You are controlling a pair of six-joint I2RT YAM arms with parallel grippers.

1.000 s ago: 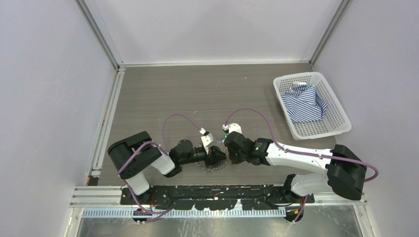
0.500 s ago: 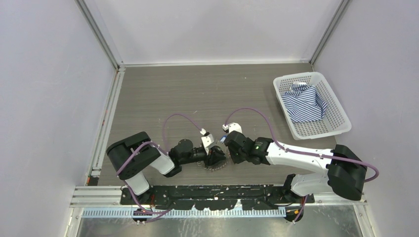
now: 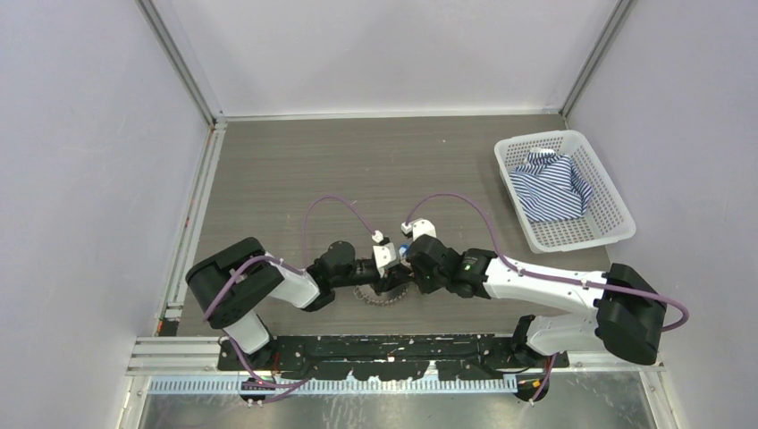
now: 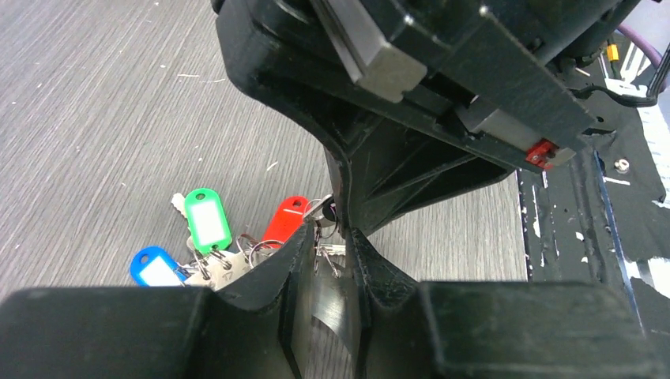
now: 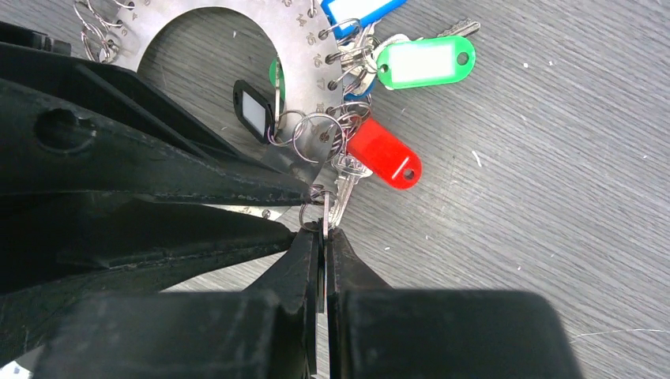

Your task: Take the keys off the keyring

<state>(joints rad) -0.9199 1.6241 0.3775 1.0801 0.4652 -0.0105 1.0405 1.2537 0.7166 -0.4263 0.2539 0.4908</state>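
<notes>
The keyring is a flat silvery toothed ring lying at the table's near middle. In the right wrist view the keyring carries keys with a green tag, a red tag, a blue tag and a black tag. My left gripper is part open around the ring's edge, fingers on either side. My right gripper meets it tip to tip. It is shut on a thin silver key seen edge-on. Green, red and blue tags lie left of my left fingers.
A white basket with a blue-striped cloth stands at the right. The black mounting rail runs along the near edge. Purple cables arch over both wrists. White walls enclose the table.
My left wrist has shifted right and up toward the right gripper, and its cable arches higher. The right gripper has barely moved. The keyring stays between them.
</notes>
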